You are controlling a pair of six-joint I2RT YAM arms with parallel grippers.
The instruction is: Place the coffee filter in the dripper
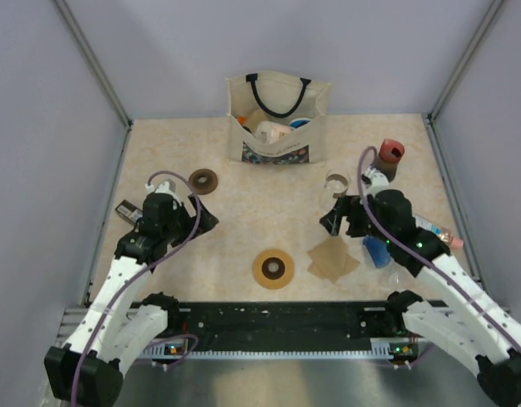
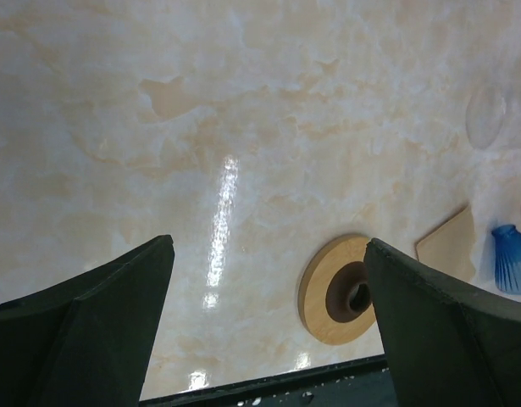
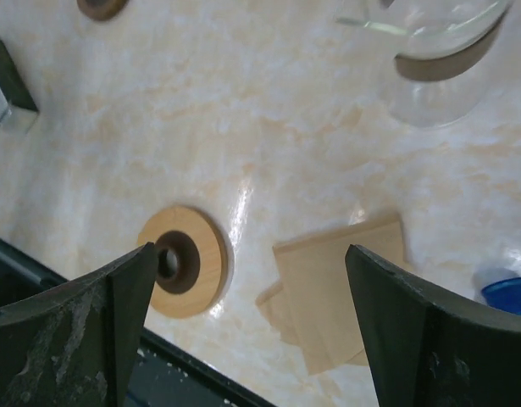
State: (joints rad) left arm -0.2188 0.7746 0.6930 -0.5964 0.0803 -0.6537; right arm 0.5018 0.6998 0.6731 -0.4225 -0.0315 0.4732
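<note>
Coffee filter [image 1: 332,257] lies flat on the table [image 1: 243,220], front centre-right, not in the dripper [image 1: 377,250]. Nothing done yet as far as shown: filter not picked up, all steps left (grasp, lift, seat in the cone). The dripper is the blue cone just right of the filter, partly under the right arm; can't tell if it stands upright or lies on its side. The wooden ring [image 1: 273,269] with the dark centre sits left of the filter, apart from it.

Right gripper [image 1: 329,222] hangs above the table just behind the filter, pointing down and left, jaws wide apart, holding nothing. In the right wrist view the filter [image 3: 345,288] sits low between the fingers, toward the right one, with the ring [image 3: 184,261] by the left one. My guess: it is lining up for the pick.

Left gripper [image 1: 205,219] is well off to the left over bare table, jaws spread wide, nothing in them. Its wrist view catches the ring [image 2: 340,288], a filter corner [image 2: 451,244] and the dripper's edge [image 2: 512,259] at far right.
</note>
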